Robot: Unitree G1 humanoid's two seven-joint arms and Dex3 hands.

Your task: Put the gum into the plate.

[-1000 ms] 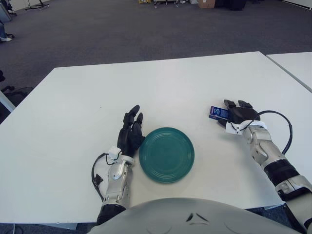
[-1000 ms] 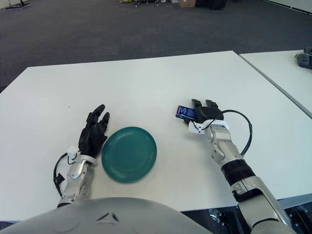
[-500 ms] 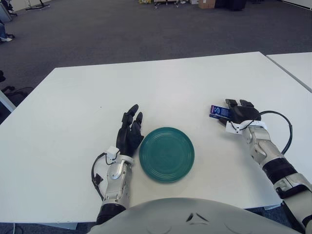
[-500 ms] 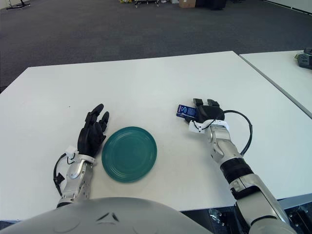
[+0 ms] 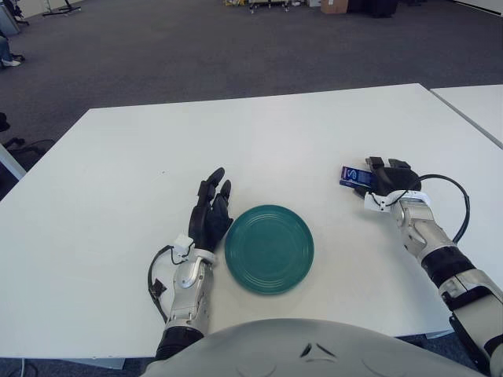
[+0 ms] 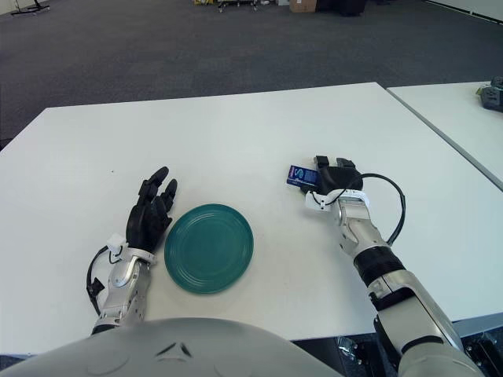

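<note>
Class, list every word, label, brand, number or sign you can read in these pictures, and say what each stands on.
Small blue gum packet at the right hand: white markings on its face, too small and blurred to read.
Round teal plate: no text.
White table: no text.
Left hand, beside the plate on its left: no readable label.
No legible text anywhere else.

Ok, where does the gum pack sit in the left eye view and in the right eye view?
Left eye view: gum pack right of centre, at the right hand, right of the green plate.
Right eye view: gum pack just right of centre, again at the right hand's fingers.
Shared landmark: the green plate, below-left of the gum in both.
</note>
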